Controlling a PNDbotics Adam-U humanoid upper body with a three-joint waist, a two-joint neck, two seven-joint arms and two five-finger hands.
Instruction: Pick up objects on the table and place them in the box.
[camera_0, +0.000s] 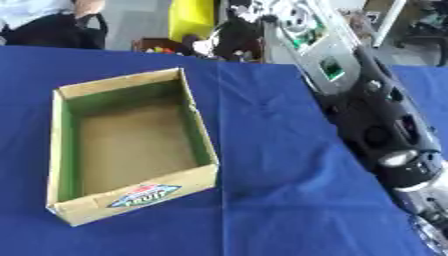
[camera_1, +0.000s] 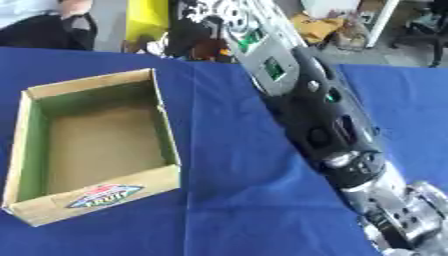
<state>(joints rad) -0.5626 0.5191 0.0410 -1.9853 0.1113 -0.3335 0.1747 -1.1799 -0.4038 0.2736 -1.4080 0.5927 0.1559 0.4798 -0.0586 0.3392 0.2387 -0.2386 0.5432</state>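
My right arm (camera_1: 324, 125) stretches from lower right to the worktop's (camera_0: 262, 150) far edge, its hand hidden among clutter, grip unreadable; the empty cardboard box (camera_0: 131, 200) sits well left

**Where stuff sits on the table**

So the box (camera_0: 131, 145) sits on the table's (camera_0: 262, 150) left half, open side up. The right arm (camera_1: 324, 125) stretches across the right side, running from the far edge toward the near right corner, apart from the box.
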